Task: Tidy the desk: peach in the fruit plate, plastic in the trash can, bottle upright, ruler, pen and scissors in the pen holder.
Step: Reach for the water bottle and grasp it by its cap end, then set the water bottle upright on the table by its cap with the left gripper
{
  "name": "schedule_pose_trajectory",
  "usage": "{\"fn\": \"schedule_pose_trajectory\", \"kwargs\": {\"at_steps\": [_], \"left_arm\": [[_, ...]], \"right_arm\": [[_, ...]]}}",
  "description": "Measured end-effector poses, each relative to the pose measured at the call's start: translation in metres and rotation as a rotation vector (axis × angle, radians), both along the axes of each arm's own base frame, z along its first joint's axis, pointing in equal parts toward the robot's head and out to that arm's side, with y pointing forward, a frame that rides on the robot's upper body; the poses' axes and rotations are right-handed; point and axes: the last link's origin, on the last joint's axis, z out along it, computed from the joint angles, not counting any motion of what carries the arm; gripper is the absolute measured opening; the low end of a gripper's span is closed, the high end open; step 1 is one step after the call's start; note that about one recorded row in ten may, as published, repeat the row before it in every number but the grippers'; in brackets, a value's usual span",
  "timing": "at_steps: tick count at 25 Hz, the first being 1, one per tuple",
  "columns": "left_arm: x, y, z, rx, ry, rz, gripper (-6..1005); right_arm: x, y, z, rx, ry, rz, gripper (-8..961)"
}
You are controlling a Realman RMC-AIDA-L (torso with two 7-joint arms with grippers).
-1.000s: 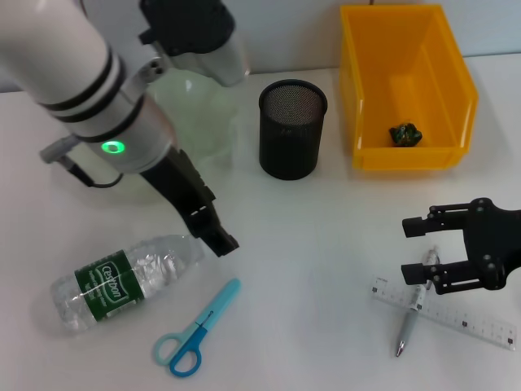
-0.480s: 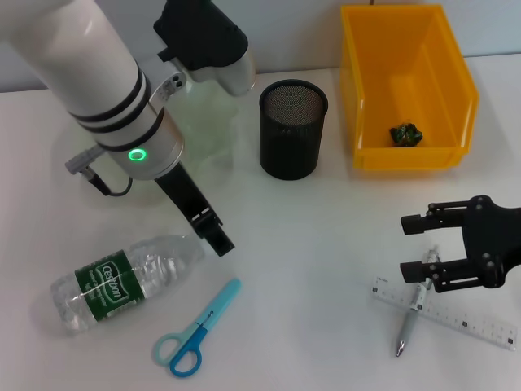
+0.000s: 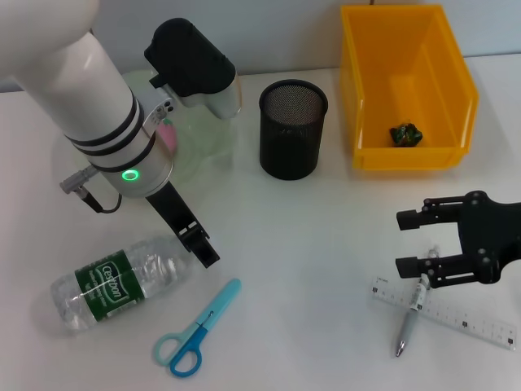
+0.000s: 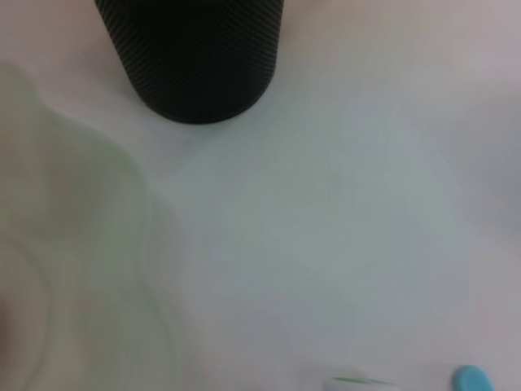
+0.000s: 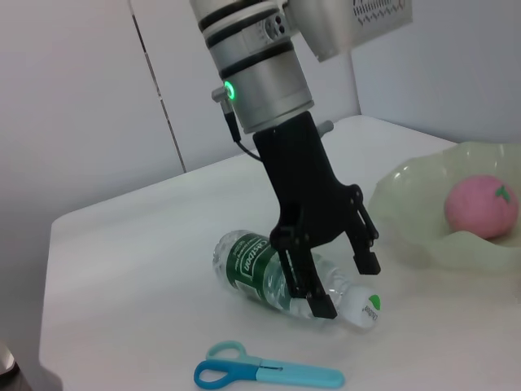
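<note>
Standing the bottle [image 3: 122, 281] up looks like the step in hand: it lies on its side at the near left of the table [image 3: 309, 244], cap end toward the middle, and the left gripper [image 5: 346, 281] hangs just above that cap end with its fingers spread wide and nothing between them. To do it well, I judge the fingers should drop astride the neck or shoulder rather than the soft clear body, close firmly, then swing the cap end up in an arc so the base pivots on the table without skidding toward the scissors [image 3: 195, 332] lying just near of it.

Behind the arm, the peach [image 5: 480, 205] already sits in the pale green fruit plate [image 5: 423, 236] at the far left. The black mesh pen holder [image 3: 292, 139] stands far centre. Right of it, the yellow trash can [image 3: 456, 90] holds a small dark green scrap [image 3: 404, 133].

At the near right, the right gripper [image 3: 423, 242] hovers open and empty over the top of the pen [image 3: 409, 316], which lies across the ruler [image 3: 456, 316].
</note>
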Motion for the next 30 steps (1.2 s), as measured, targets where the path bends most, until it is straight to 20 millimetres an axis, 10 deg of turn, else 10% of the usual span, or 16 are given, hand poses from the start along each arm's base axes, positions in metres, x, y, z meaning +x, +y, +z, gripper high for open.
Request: {"fn": "schedule_pose_trajectory", "kwargs": {"at_steps": [30], "left_arm": [[-0.014, 0.002, -0.007, -0.007, 0.007, -0.044, 711]], "right_arm": [[-0.005, 0.009, -0.005, -0.016, -0.003, 0.008, 736]]}}
